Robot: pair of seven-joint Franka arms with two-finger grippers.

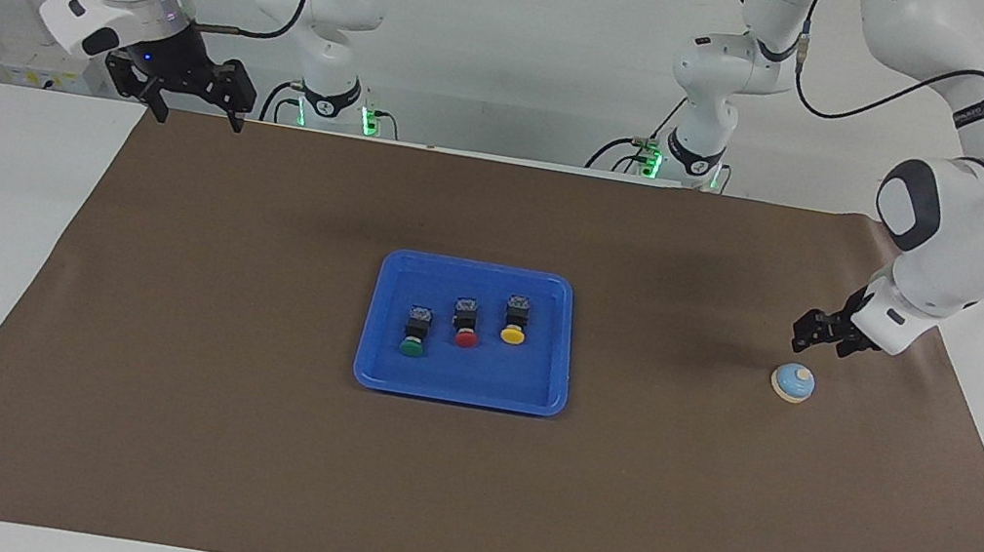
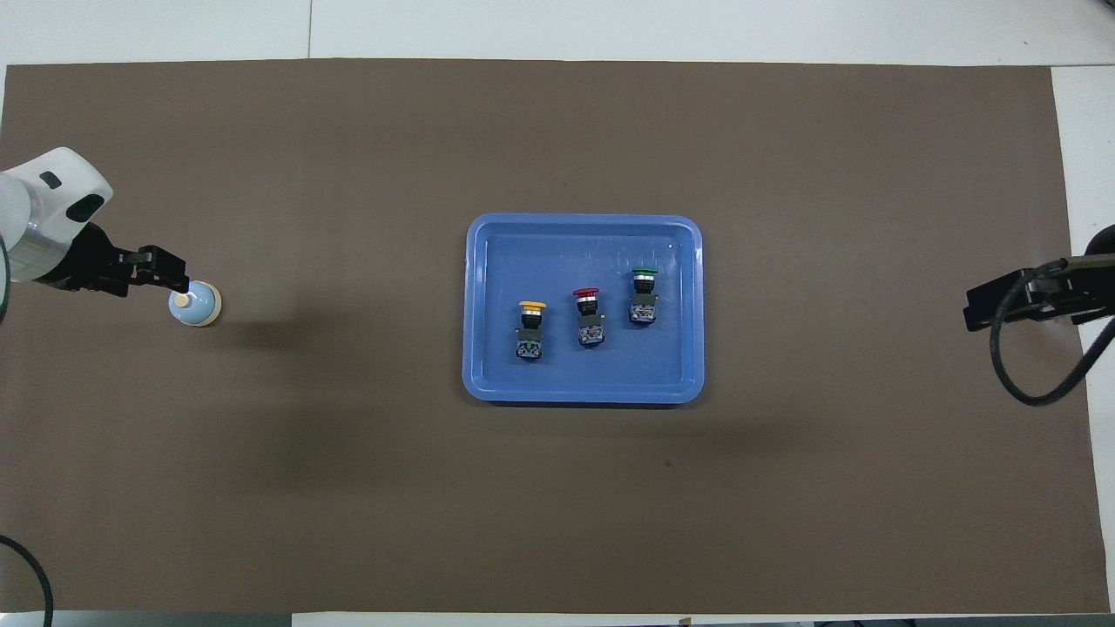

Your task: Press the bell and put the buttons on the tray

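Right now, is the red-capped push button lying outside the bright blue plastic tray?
No: the red-capped push button lies inside the bright blue plastic tray, between the yellow-capped button and the green-capped button.

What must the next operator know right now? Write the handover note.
Left gripper: low over the bell at the left arm's end of the table, apparently not touching it.
Right gripper: open, raised, waiting at its own end.
Done: green button, red button and yellow button lie on the tray, mid-table.
Left: bell press cannot be confirmed; check it.
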